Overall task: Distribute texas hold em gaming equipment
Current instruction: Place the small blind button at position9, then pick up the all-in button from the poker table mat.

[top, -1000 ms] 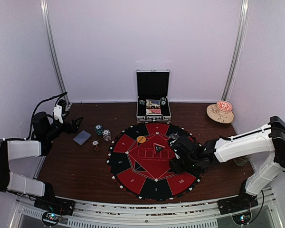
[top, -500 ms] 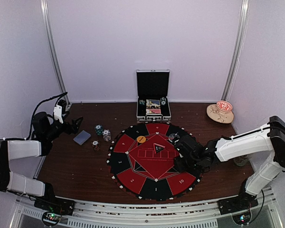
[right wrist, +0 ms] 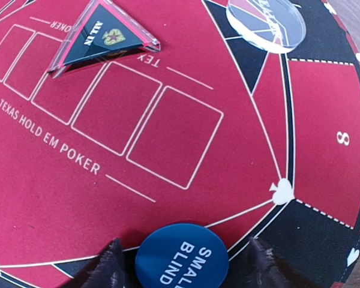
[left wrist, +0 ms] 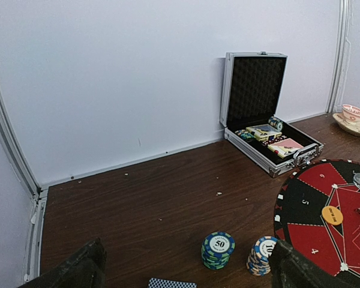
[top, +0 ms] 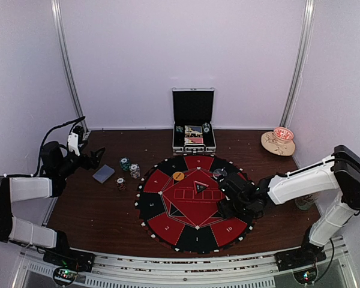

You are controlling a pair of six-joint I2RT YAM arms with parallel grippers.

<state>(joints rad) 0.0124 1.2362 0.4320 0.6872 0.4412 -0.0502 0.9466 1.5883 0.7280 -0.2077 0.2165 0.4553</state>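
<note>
Far left: left tool spread to its widest, gripping nothing, poised over the dark wooden surface, with a blue-backed deck of cards just ahead. Beside the deck, three chip stacks, among them a teal stack labelled "50". Against the back wall, an open metal case with more cards and chips inside. In the middle, a round red-and-black mat printed "TEXAS HOLD EM POKER" and numbered around the rim. On the mat, an orange disc, a triangular marker reading "ALL IN", and a clear disc with lettering too cut off to read. On the mat's right half, right tool partly spread, fingertips either side of a blue disc marked "SMALL BLIND". Disc flat on the felt, a sliver of gap on each side, so not pinched. Compared with a second ago: right arm drawn slightly back toward the right, jaws wider; left arm, cards and chips unmoved. Far right: a cup on a tan dish.
</note>
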